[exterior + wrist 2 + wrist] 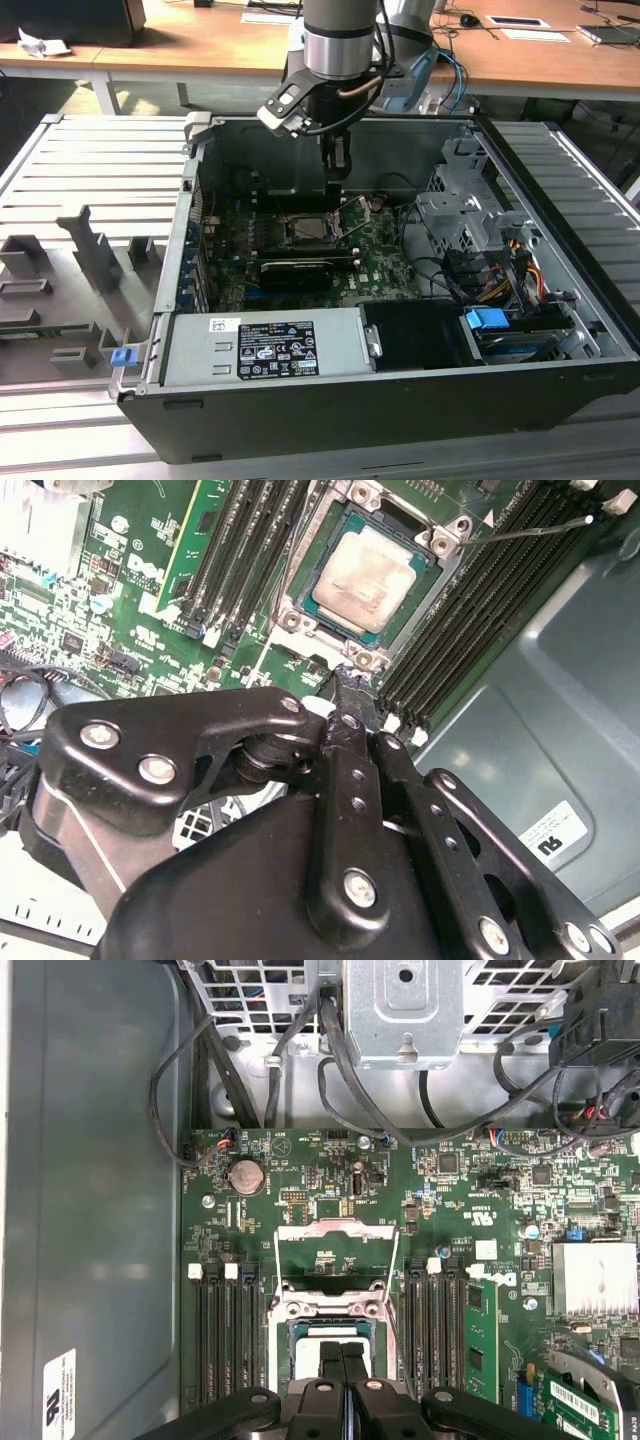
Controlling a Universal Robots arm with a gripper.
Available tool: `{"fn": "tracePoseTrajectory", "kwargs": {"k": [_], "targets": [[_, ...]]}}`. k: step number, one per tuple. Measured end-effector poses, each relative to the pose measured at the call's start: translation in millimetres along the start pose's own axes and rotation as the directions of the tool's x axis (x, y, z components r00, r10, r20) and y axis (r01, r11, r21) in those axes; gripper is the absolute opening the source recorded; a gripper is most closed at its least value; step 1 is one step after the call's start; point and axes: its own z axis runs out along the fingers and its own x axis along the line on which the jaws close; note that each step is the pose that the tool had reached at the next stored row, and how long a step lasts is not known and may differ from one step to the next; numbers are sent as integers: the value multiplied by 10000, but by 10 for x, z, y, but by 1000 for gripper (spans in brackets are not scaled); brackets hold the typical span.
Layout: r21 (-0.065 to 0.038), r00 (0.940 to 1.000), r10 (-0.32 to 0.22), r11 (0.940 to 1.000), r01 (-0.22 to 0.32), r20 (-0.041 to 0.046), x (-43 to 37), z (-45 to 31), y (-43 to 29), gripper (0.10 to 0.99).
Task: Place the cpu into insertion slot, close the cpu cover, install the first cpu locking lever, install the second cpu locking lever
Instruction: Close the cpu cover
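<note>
- Silver-grey cpu (362, 572) lies flat in the slot (432, 578) on the green board (450, 1220).
- My claw (341, 1352) hangs over the slot, fingers pressed together, gripping nothing.
- The cover (337, 1230) is swung open, lying clear of the cpu.
- A thin wire lever (520, 530) juts free past the slot's corner.

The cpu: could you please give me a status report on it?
The gripper over the cpu, fingers shut, empty. Chip seated in the insertion slot. The cpu cover open, hinged back. Nothing in the way.
</note>
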Motion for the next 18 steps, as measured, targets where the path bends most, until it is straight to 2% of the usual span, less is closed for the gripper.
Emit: {"fn": "tracePoseTrajectory", "kwargs": {"k": [7,17,18], "targets": [[0,10000,0,10000,0,-1,2,2,31,106],[52,10000,-2,10000,2,5,10,14,221,106],[50,10000,0,10000,0,4,11,16,224,106]]}}
